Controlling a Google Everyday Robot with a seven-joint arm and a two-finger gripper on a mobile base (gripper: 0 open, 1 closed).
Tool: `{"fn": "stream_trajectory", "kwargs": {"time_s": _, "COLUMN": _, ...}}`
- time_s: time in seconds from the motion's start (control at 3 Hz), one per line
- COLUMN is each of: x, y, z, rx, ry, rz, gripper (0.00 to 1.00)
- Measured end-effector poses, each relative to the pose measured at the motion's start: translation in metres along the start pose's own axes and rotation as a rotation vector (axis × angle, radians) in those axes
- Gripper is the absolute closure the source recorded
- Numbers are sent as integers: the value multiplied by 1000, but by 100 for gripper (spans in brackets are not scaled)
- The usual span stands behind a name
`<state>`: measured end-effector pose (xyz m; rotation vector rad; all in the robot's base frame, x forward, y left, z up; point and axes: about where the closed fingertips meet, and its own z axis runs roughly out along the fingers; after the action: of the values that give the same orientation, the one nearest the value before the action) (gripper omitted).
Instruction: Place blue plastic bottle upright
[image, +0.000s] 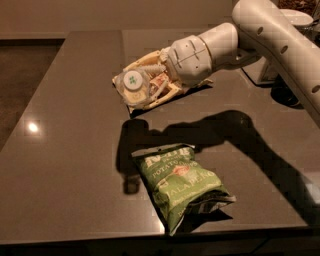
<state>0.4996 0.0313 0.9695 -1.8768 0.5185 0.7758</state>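
Camera view gives us a dark grey table (65, 165) seen from its near edge, with the robot's pale arm (280, 45) reaching in from the far right. At the end of that arm the gripper (139, 89) sits over the far middle of the table, pointing left and toward us. We see its cream fingers (150, 62) closed round the blue plastic bottle (136, 88), one above and one below it, so the jaws are clamped on the bottle's body.

The bottle lies on its side in that grip, not upright, with its white cap (132, 79) turned toward us; we can make out a small green mark on the cap. We judge the bottle to be off the table, since the shadow (150, 145) of gripper and arm falls on the surface nearer to us, apart from them.

Near the front edge, well apart from the gripper, a green chip bag (182, 185) lies flat on the table, just right of that shadow. At the far right, behind the arm, we see part of a white lidded jar (299, 18).
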Motion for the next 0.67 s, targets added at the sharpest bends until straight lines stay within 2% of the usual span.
{"fn": "stream_trajectory", "kwargs": {"time_s": 0.33, "x": 0, "y": 0, "z": 0, "rx": 1, "ry": 0, "rz": -1, "gripper": 100}}
{"fn": "stream_trajectory", "kwargs": {"time_s": 0.67, "x": -1, "y": -6, "z": 3, "rx": 49, "ry": 15, "rz": 20, "gripper": 100}}
